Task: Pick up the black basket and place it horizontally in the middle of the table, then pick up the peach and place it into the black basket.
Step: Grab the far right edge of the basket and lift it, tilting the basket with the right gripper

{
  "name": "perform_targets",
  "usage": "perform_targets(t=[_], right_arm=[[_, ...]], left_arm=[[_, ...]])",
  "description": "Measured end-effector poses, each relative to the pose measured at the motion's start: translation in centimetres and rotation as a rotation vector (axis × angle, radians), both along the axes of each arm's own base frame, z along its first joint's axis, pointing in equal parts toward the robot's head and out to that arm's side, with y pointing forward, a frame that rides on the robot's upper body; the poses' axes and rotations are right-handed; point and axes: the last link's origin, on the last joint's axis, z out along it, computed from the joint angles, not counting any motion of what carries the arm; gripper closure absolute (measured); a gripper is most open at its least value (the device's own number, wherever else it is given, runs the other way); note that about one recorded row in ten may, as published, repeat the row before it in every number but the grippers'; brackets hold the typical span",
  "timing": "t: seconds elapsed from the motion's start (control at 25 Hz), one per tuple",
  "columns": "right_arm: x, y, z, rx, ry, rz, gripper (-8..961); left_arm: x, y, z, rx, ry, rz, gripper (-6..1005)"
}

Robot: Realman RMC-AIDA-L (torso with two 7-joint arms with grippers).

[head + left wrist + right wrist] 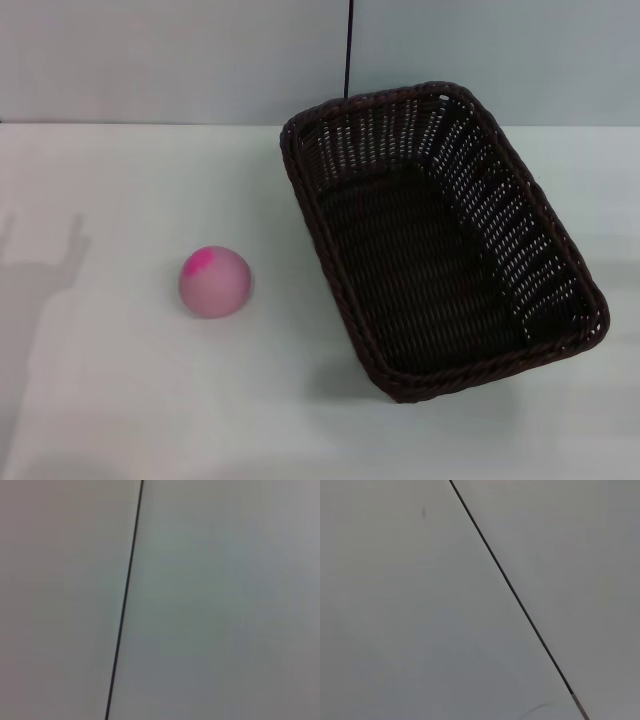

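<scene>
The black basket (440, 240) is a dark woven wicker rectangle on the right half of the white table (120, 400), turned at an angle with its long side running from the far edge toward the near right. It is empty. The peach (214, 282) is a small pale pink ball with a magenta patch, resting on the table left of the basket and apart from it. Neither gripper shows in any view. Both wrist views show only a plain grey wall.
A thin black cable (348, 48) runs down the grey wall behind the basket; it also shows in the left wrist view (125, 600) and the right wrist view (515, 595). A faint shadow (40, 260) lies on the table's left side.
</scene>
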Motion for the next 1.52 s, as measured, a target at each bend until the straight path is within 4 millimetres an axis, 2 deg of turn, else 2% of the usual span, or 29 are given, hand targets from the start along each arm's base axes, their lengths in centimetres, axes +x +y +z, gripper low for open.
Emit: perform_targets(t=[0.2, 0.52, 0.64, 0.84, 1.0, 1.12, 1.2, 1.24, 1.28, 1.52], right_arm=[[0.0, 0.0, 0.3, 0.003, -0.011, 0.004, 144], [0.0, -0.5, 1.9, -0.007, -0.047, 0.046, 143], [-0.4, 0.0, 3.5, -0.109, -0.052, 0.102, 143], [-2.3, 1.6, 7.9, -0.366, -0.092, 0.141, 144], [-5.2, 3.5, 11.3, -0.575, -0.113, 0.085, 143], [-7.6, 5.6, 12.3, -0.743, -0.157, 0.015, 143], [-8.9, 7.1, 12.2, -0.861, -0.186, -0.034, 143], [-10.2, 8.9, 11.9, -0.989, -0.207, -0.079, 144], [-10.2, 8.9, 11.9, -0.989, -0.207, -0.079, 144], [-13.3, 13.8, 9.3, -1.252, -0.265, -0.143, 144]], left_arm=[[-0.4, -0.2, 0.4, -0.003, -0.006, 0.002, 160], [-0.5, -0.1, 0.5, -0.003, -0.002, 0.000, 161], [-0.5, -0.1, 0.5, -0.004, 0.002, 0.001, 162], [-0.6, 0.0, 0.6, -0.004, 0.010, 0.001, 163], [-0.6, 0.0, 0.6, -0.004, 0.011, 0.001, 163], [-0.4, 0.1, 0.7, -0.006, -0.012, -0.012, 164], [-0.4, 0.1, 0.7, -0.005, -0.015, -0.012, 164], [-0.4, 0.1, 0.7, -0.005, -0.015, -0.012, 165], [-0.4, 0.1, 0.7, -0.005, -0.015, -0.012, 165], [-0.6, -0.4, 0.5, -0.005, -0.024, 0.000, 166]])
